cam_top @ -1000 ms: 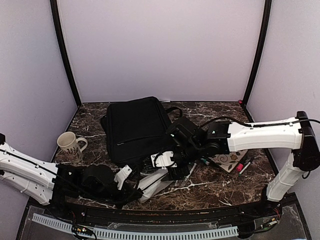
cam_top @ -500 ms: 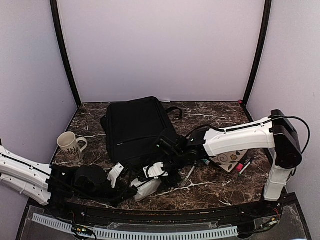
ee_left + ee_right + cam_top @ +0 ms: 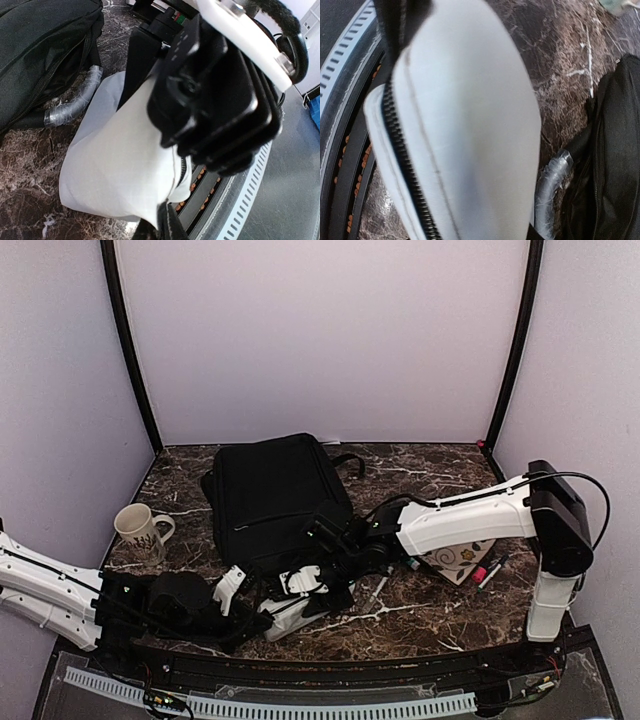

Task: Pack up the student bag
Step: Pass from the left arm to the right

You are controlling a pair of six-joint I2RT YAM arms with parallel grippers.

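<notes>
The student bag [image 3: 275, 495], a big black backpack, lies flat at the middle of the table, and its zipped side shows in the left wrist view [image 3: 40, 55]. In front of it a white zippered pouch [image 3: 288, 612] is held off the marble. My left gripper [image 3: 243, 612] is shut on the pouch's near corner [image 3: 167, 222]. My right gripper [image 3: 318, 582] sits over the pouch's other end, its black body straddling the top edge [image 3: 200, 100]. The pouch [image 3: 465, 125] fills the right wrist view and hides the right fingers.
A patterned mug [image 3: 138, 530] stands at the left. Right of the bag lie a patterned notebook [image 3: 460, 562], a pink marker [image 3: 487, 572] and a pen [image 3: 380, 586]. A tape-wrapped grey strap [image 3: 75, 102] juts from the bag's near edge. The table's front rail [image 3: 300, 702] is close below the pouch.
My right arm has moved slightly left and down with the white pouch. The left gripper and pouch have shifted slightly left toward the front edge.
</notes>
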